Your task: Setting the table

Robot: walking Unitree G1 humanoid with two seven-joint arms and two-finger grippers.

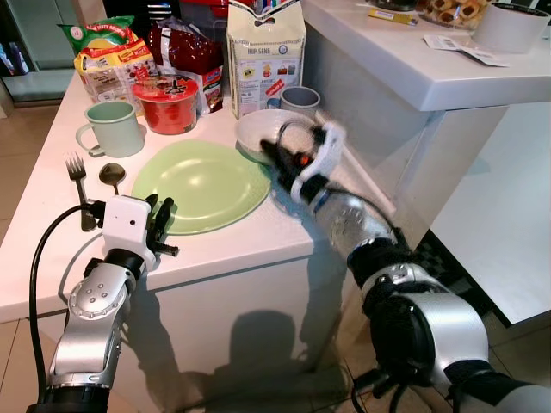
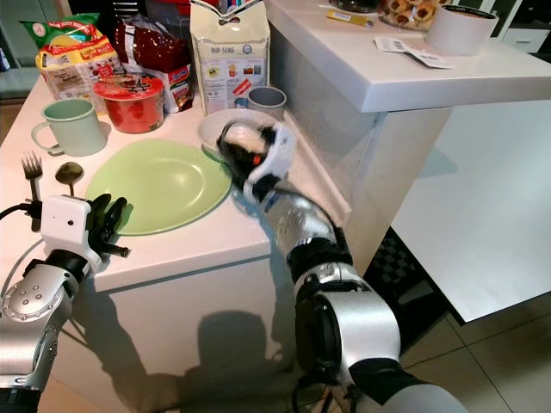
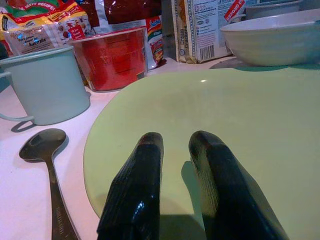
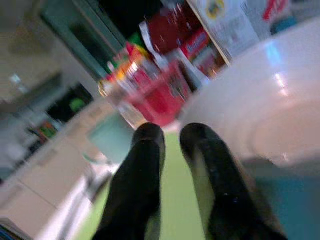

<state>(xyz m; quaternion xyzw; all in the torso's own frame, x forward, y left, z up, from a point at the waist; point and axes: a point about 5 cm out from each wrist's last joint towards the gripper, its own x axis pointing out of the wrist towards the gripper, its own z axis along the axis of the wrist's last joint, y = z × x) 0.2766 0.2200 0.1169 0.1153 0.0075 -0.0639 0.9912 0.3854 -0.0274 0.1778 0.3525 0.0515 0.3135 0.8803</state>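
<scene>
Both grippers are up at the white table (image 1: 258, 245), and neither has anything between its fingers. Left gripper (image 3: 175, 150) sits low at the near edge of the pale green plate (image 1: 202, 185), its two black fingers (image 3: 135, 195) lying close together with only a narrow gap, tips just over the plate's rim; nothing is held. Right gripper (image 4: 170, 137) is blurred, its fingers likewise nearly together and holding nothing, hanging over the spot where the plate's far right edge meets the white bowl (image 1: 263, 129).

The left arm comes up from below the table edge, forearm nearly vertical, wrist bent forward so the gripper points across the plate. The right arm reaches in from the right, elbow low beside the table, forearm angled up and to the left toward the bowl.

On the table, the bowl sits just beyond the plate and overlaps its far rim. To the plate's left lie a fork (image 1: 79, 176) and a spoon (image 1: 112, 176) side by side, handles toward the robot. Behind them stands a mint green mug (image 1: 112, 127), next to it a red cup (image 1: 170, 103), then snack bags (image 1: 108, 56), a tall paper bag (image 1: 265, 56) and a grey cup (image 1: 300, 99). A higher white counter (image 1: 405, 60) rises on the right, above a tiled floor (image 1: 17, 361).
</scene>
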